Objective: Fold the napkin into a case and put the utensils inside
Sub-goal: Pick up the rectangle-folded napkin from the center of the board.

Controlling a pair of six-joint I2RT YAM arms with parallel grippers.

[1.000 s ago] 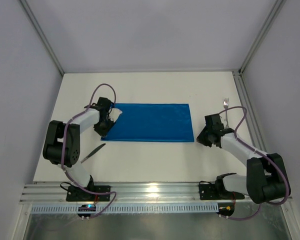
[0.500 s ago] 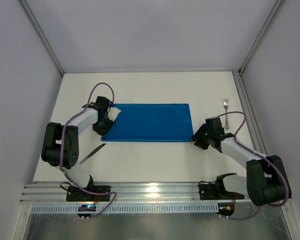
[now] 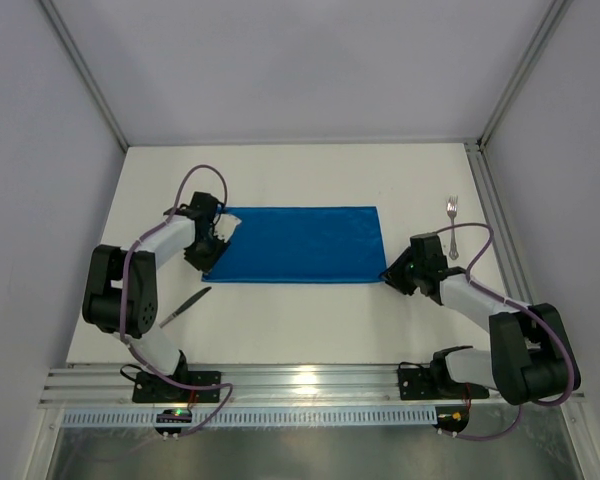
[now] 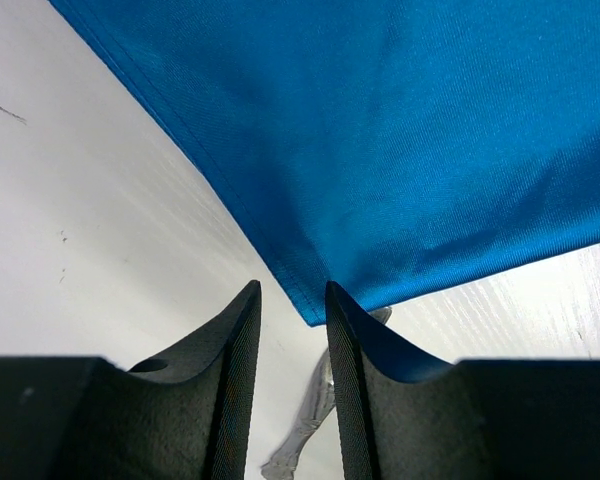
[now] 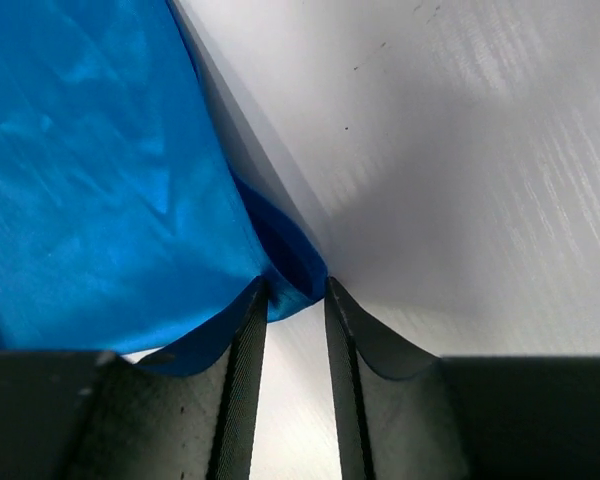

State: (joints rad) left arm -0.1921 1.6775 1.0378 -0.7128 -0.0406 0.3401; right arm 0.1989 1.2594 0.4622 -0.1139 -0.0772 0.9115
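Observation:
The bright blue napkin [image 3: 295, 243] lies flat on the white table as a wide folded rectangle. My left gripper [image 3: 208, 258] stands open at its near left corner. In the left wrist view the napkin [image 4: 380, 130] ends in a point just ahead of the left gripper [image 4: 290, 295], and one finger lies over the cloth edge. My right gripper [image 3: 388, 274] is open at the near right corner. There the lifted corner of the napkin [image 5: 90, 180] sits between the tips of the right gripper [image 5: 295, 290], unclamped. The fork [image 3: 452, 212] lies far right, the dark knife [image 3: 185, 306] near left.
A thin silver-grey piece [image 4: 305, 430] shows on the table under the left jaws. A metal rail [image 3: 300, 385] runs along the near edge with both arm bases. Grey walls enclose the table on three sides.
My right gripper has moved left up to the napkin's near right corner and its jaws have opened. The left gripper has shifted only slightly at its corner.

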